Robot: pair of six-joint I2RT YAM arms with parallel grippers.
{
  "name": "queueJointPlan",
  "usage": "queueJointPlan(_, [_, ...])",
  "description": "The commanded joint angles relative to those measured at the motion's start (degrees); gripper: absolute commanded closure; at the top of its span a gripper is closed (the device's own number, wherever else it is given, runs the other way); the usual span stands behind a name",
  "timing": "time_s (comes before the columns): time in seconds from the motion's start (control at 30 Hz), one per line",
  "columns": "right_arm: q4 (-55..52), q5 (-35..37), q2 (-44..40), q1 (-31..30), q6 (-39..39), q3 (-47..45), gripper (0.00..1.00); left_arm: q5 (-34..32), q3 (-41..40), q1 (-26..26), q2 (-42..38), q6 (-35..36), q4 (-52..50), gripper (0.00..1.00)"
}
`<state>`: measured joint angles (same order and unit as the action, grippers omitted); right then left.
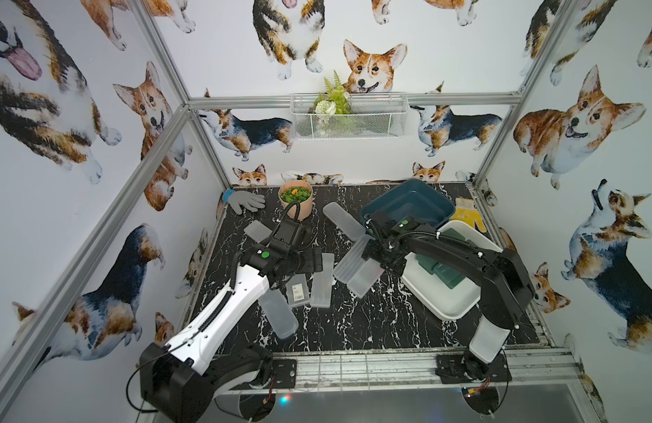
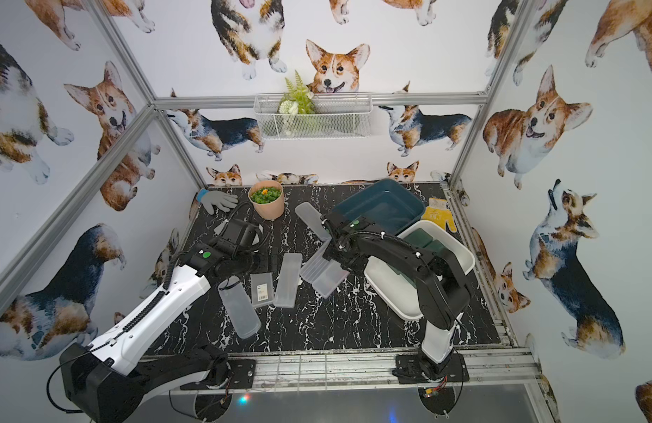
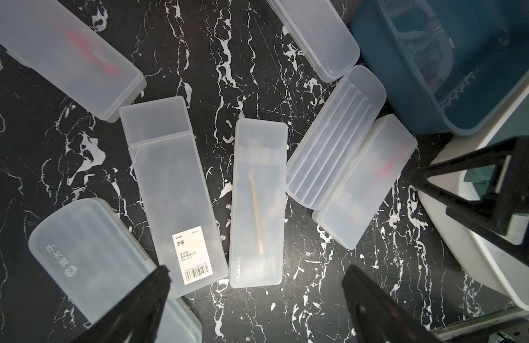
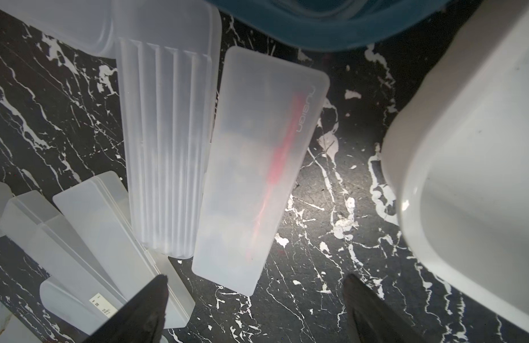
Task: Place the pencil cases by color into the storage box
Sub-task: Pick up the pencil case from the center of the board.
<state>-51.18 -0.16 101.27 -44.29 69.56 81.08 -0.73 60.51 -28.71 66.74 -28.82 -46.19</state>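
Several frosted white pencil cases lie scattered on the black marble table, among them a labelled one (image 1: 297,291) and a ribbed one (image 1: 350,262). Dark green pencil cases (image 1: 447,271) lie in the white storage box (image 1: 441,298); a blue box (image 1: 397,197) stands behind it. My left gripper (image 3: 257,270) hovers open over a plain case (image 3: 259,202) and the labelled case (image 3: 174,193), holding nothing. My right gripper (image 4: 256,276) is open and empty just above the table, beside a frosted case with a red pen inside (image 4: 257,166) and the ribbed case (image 4: 165,142).
A peach pot of green plants (image 1: 296,199) and a grey glove (image 1: 245,201) sit at the back left. A yellow glove (image 1: 469,212) lies behind the boxes at the back right. A wire basket (image 1: 348,115) hangs on the back wall. The two grippers are close together mid-table.
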Motion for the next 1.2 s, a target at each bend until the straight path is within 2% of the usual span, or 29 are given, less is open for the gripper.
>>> queueJointPlan(0.0, [1.3,0.0,0.4,-0.5,4.9,-0.9,0.1,-0.8,0.6,-0.4,-0.3,0.6,-0.2,0.06])
queueJointPlan(0.8, [2.5,1.1,8.8,-3.4,7.6,1.0,0.13,1.6,1.2,-1.0,-1.2,2.2,1.8,0.07])
queueJointPlan(1.17, [2.1,2.5,12.3,-3.4,6.3,3.5,0.13,0.7,2.0,-4.0,-0.7,4.5,2.5,0.07])
